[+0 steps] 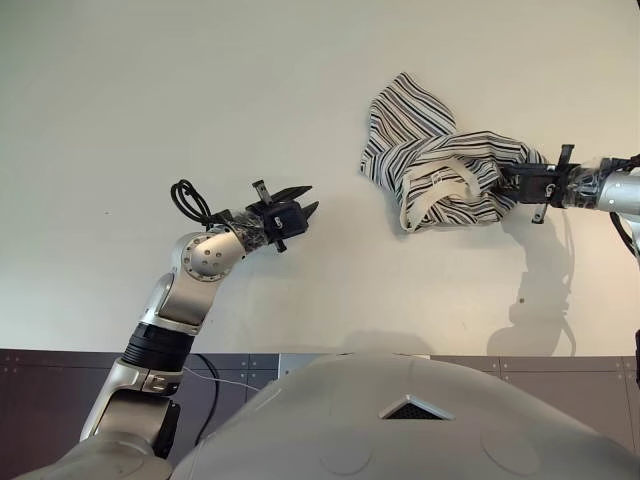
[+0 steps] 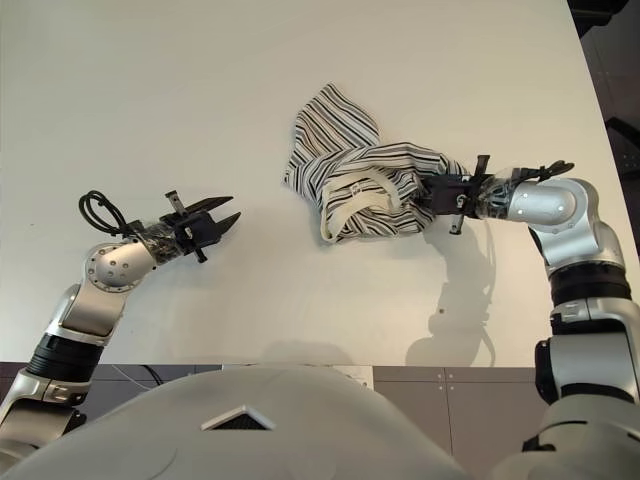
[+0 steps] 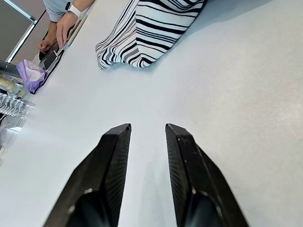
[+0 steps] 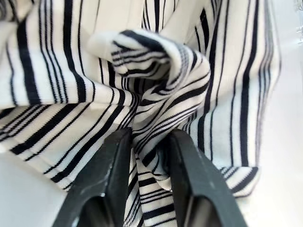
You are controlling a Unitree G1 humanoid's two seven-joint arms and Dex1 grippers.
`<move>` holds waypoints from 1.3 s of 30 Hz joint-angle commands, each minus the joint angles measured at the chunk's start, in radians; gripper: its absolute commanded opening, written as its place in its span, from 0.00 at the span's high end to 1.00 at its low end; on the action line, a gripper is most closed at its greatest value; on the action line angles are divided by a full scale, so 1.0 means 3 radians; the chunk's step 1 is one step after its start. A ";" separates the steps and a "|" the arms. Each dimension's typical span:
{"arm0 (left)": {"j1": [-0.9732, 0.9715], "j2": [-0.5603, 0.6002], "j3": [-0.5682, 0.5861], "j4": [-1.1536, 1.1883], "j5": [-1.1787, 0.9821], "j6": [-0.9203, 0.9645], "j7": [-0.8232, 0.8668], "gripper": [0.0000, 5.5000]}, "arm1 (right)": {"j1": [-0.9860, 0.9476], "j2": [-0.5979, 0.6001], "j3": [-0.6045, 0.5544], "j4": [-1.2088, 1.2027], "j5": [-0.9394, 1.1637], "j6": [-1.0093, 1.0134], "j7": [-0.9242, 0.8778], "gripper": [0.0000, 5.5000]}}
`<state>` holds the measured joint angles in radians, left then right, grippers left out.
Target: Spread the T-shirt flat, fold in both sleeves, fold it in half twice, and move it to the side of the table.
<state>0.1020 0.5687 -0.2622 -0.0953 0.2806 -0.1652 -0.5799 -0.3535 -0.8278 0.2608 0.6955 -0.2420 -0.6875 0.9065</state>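
Observation:
The black-and-white striped T-shirt (image 1: 432, 160) lies crumpled in a heap on the white table (image 1: 150, 90), right of centre, its cream neckband (image 2: 352, 208) showing. My right gripper (image 2: 436, 195) is at the heap's right edge, shut on a bunched fold of the T-shirt (image 4: 156, 109). My left gripper (image 1: 303, 207) is open above bare table, well left of the shirt and apart from it; in the left wrist view its fingertips (image 3: 118, 137) point toward the T-shirt's hem (image 3: 142, 38).
The table's near edge (image 1: 320, 353) runs just ahead of my body. At the table's far side a person's hand (image 3: 64, 26) rests by a dark device, with a purple bag (image 3: 29, 74) and clutter nearby. Bare tabletop stretches left of the shirt.

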 commanded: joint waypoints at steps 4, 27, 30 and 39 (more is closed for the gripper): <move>-0.0026 0.0010 0.0001 -0.0081 0.0005 0.0040 -0.0012 0.76 | -0.0136 0.0015 -0.0060 -0.0074 0.0204 0.0062 0.0119 0.98; -0.0113 -0.0511 -0.0162 -0.0386 0.0017 0.0471 0.0343 0.76 | -0.1442 -0.0209 0.0176 -0.0081 0.1085 0.3015 0.0231 0.98; -0.0255 -0.0619 -0.0240 -0.0541 -0.0010 0.0690 0.0264 0.76 | -0.1174 -0.0277 0.0259 -0.0052 0.0893 0.2509 0.0613 0.98; -0.0266 -0.0481 -0.0174 -0.0820 -0.0156 0.0945 0.0042 0.76 | 0.0174 -0.0009 0.0326 -0.1231 0.0939 0.2259 0.0887 0.98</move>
<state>0.0311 0.3973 -0.3349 -0.3211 0.2414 0.1073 -0.5444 -0.3706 -0.8296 0.3456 0.4064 0.0386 -0.0337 1.1517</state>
